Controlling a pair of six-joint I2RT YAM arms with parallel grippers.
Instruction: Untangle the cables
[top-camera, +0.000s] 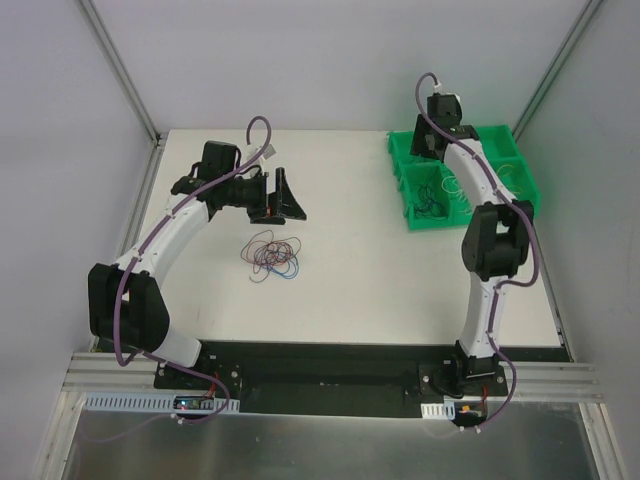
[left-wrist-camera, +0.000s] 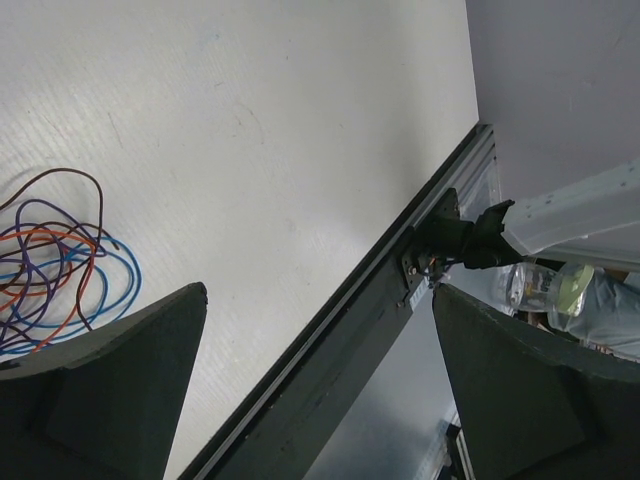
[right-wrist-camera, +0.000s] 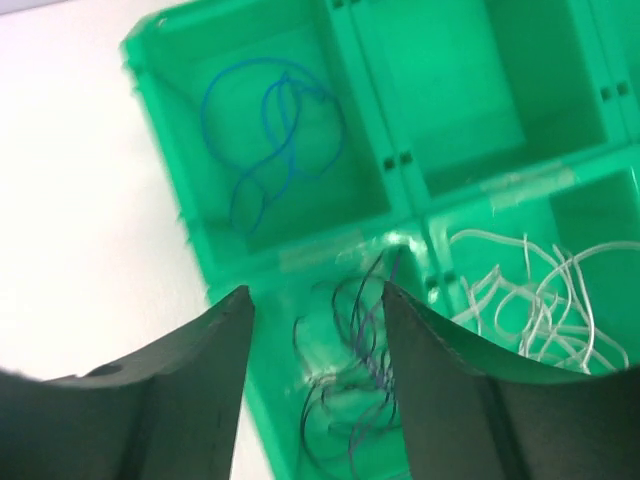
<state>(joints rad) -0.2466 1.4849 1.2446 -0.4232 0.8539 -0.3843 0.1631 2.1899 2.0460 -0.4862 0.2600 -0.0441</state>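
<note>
The tangled cables lie on the bench, left of its middle, just nearer than the left jaws, which stand wide and empty. The right jaws hang parted over the green tray at the far right and hold nothing. Dark wires lie in the compartment below them. The cables look very light, soft and slippery, so I would pinch one free loop at the edge of the bundle.

- The right hand hangs over a green divided tray, its fingers apart.
- A blue wire lies looped in the upper-left compartment.
- Dark wires lie in the compartment under the gap.
- White wires lie in the compartment beside it.
- The white bench shows at left.
</note>
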